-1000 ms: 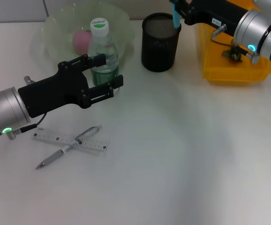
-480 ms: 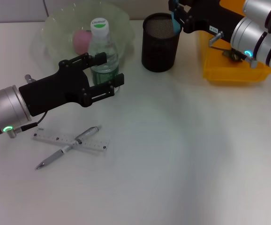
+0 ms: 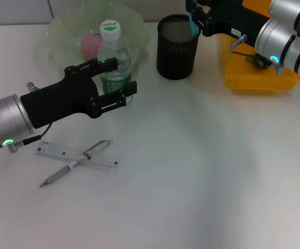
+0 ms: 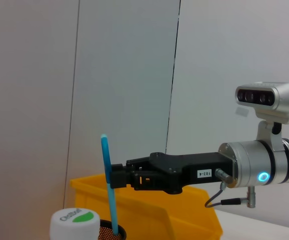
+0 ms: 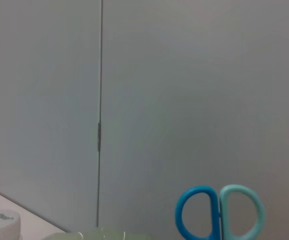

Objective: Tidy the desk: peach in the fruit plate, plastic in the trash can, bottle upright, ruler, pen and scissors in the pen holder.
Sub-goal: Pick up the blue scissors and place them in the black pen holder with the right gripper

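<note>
Blue scissors upright over pen holder

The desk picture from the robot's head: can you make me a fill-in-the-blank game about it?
1. The peach lies inside the clear fruit ____.
2. The bottle stands upright with a ____ cap.
3. The pen lies across the ____ on the table.
4. The right gripper holds the blue scissors over the black pen ____.

Missing words: plate; white; ruler; holder
</note>
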You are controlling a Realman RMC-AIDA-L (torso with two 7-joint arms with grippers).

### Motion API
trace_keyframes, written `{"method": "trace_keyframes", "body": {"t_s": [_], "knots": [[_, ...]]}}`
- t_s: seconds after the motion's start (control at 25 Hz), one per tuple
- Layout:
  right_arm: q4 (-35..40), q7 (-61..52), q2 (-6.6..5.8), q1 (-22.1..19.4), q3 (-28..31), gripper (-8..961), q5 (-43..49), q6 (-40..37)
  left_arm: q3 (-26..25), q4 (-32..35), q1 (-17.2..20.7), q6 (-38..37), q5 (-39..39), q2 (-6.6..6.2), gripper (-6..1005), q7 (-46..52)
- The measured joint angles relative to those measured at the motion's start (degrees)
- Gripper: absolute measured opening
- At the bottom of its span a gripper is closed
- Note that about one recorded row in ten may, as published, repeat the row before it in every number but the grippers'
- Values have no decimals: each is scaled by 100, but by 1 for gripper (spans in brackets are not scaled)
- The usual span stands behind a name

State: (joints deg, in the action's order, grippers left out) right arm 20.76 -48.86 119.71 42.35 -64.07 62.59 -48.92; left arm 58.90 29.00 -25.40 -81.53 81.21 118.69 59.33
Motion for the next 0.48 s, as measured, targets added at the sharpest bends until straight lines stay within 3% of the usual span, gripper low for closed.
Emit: {"method": "trace_keyframes", "body": {"t_s": [0.2,0.48], "knots": [[36,-7,7,-55,0,261,-5,-10,-9,0,0,0,0,-3,738,0],[46,-15,8,-87,1,402,-5,-26,-10,8,0,8,0,-4,739,0]]}}
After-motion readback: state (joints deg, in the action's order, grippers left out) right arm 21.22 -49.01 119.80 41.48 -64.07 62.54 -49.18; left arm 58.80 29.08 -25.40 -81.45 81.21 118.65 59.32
